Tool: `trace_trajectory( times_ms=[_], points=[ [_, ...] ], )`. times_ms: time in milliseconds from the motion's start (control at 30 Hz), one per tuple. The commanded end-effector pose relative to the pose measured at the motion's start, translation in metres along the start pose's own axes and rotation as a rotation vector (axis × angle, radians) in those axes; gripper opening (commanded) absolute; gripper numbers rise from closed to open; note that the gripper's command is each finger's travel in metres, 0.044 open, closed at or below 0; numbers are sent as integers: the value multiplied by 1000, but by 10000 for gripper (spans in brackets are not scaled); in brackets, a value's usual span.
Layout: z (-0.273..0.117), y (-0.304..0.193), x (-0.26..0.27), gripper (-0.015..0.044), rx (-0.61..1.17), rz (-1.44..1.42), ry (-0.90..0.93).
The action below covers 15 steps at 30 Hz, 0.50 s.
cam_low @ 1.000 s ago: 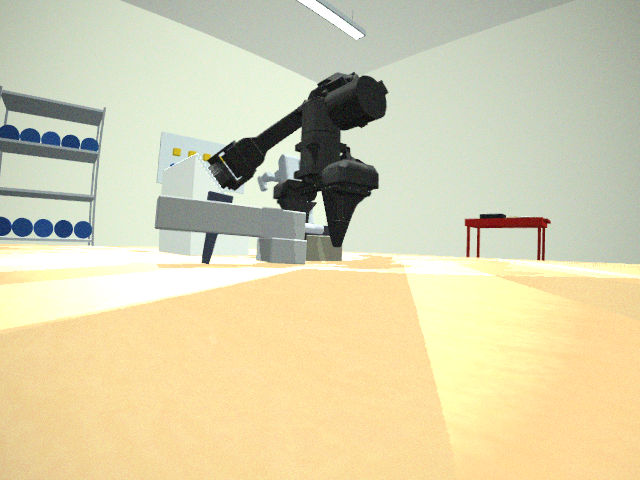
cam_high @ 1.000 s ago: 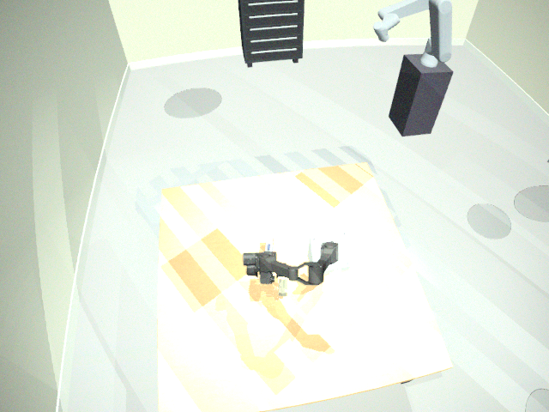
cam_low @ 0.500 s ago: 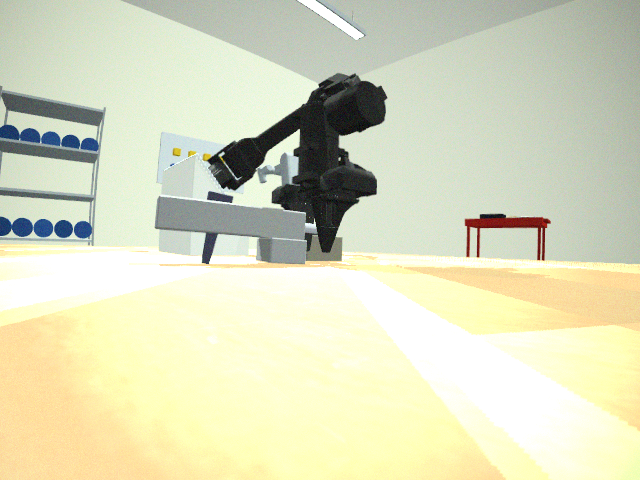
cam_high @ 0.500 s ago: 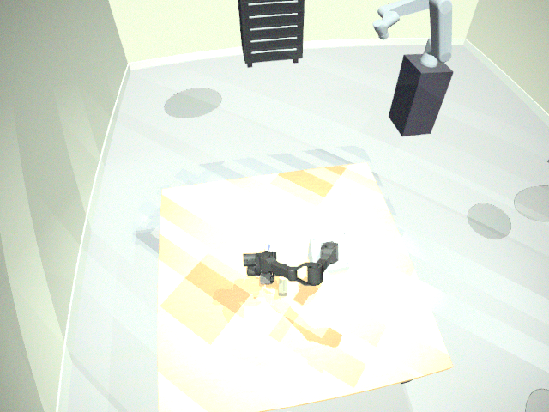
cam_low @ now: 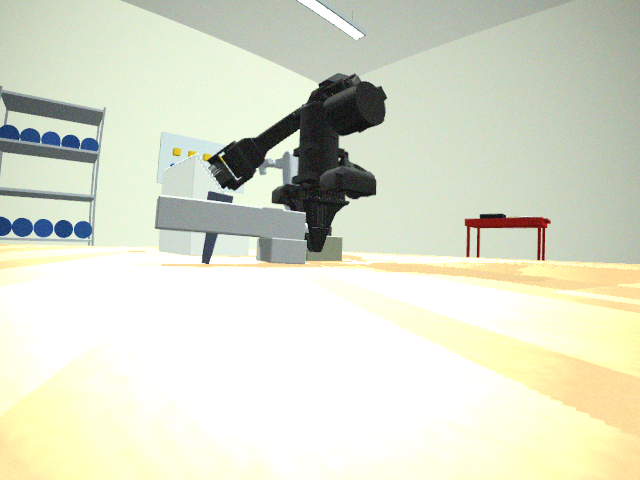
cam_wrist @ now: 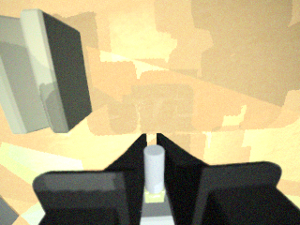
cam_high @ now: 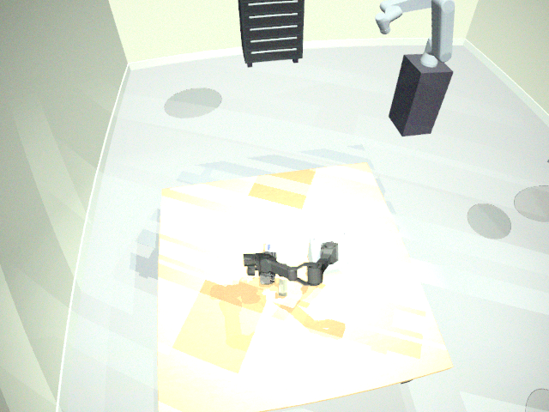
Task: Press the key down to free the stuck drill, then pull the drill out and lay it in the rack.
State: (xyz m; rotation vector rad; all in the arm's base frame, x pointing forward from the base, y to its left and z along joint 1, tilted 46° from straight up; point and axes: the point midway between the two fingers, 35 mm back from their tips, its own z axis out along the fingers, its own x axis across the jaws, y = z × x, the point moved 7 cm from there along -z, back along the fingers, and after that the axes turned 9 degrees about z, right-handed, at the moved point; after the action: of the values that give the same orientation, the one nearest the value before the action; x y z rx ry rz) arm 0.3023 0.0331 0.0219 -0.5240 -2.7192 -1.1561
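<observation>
The drill [cam_wrist: 154, 171], a pale grey rod with a yellow collar, shows in the wrist view at bottom centre. My gripper [cam_wrist: 151, 137] [cam_low: 316, 243] [cam_high: 267, 279] points down with its fingers shut on the drill's rod, one finger on each side. Below the collar the dark and pale holder is mostly hidden by the fingers. A grey-green grooved block [cam_wrist: 39, 70] [cam_low: 334, 249] [cam_high: 282, 287], seemingly the rack, stands left of the gripper in the wrist view. In the exterior view, a long grey bar [cam_low: 227, 217] lies above a low grey block [cam_low: 281, 250]. I cannot tell which part is the key.
A dark blue piece [cam_low: 209, 248] stands below the long bar, with a dark top part [cam_low: 219, 196] above it. A white sloped box [cam_low: 178, 180] stands behind the bar, near my arm [cam_low: 279, 131]. All stand on the pale wooden table [cam_high: 336, 363].
</observation>
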Motion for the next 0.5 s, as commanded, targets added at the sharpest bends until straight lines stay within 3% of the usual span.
trace_trajectory(
  times_ms=[0, 467],
  points=[
    [0, 3, 1, 0, -5, 1, 0],
    [0, 21, 3, 0, -6, 1, 0]
  ],
)
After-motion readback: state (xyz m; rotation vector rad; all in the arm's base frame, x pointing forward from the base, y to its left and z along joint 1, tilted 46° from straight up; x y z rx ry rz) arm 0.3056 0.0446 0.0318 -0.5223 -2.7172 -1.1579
